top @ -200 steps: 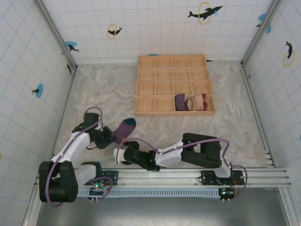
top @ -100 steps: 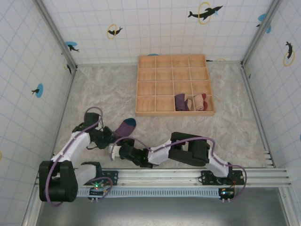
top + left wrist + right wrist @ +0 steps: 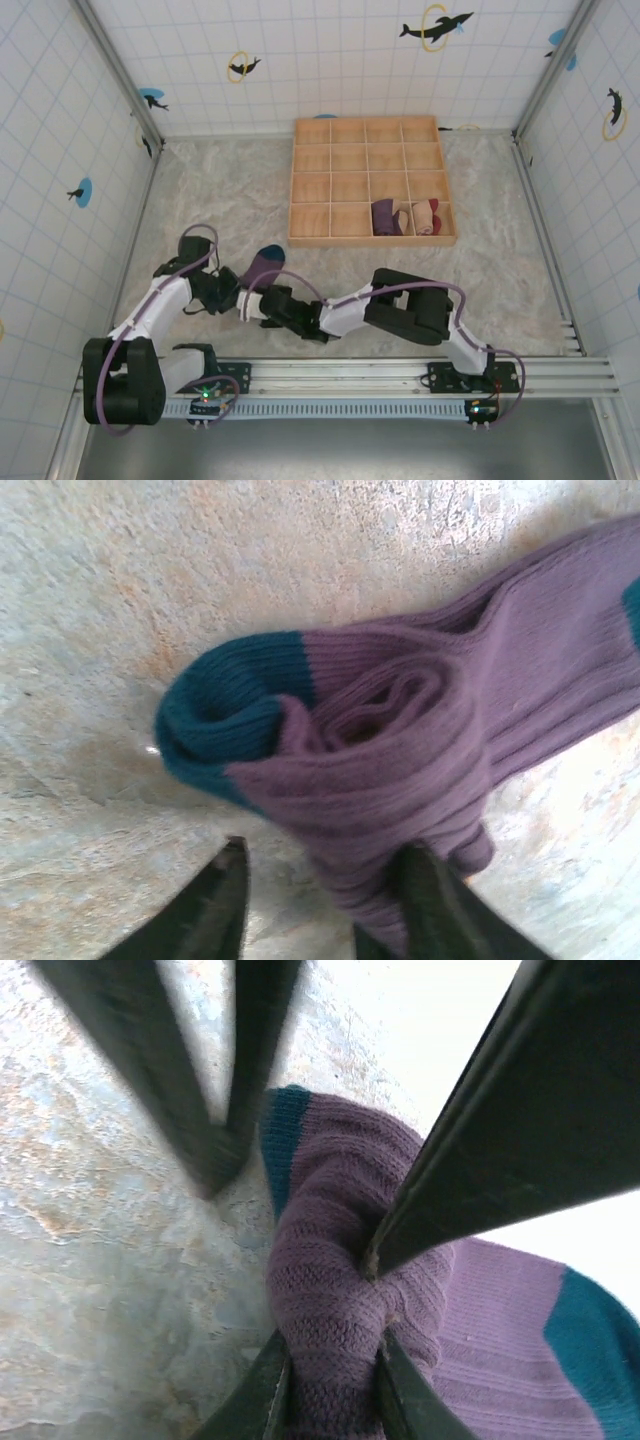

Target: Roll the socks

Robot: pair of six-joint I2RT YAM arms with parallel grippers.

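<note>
The purple sock (image 3: 400, 740) is soft ribbed knit cloth, matt and slightly fuzzy, and its teal band is the same. The surface (image 3: 200, 190) beneath looks like mottled stone, grainy and dull. At one o'clock, the tray (image 3: 330, 240) is pale, smooth bare wood. At six o'clock, the rail (image 3: 350, 375) is grooved light metal.

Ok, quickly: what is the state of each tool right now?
Left tool: open, next to the rolled end of the purple sock.
Right tool: closed on the purple sock.
</note>
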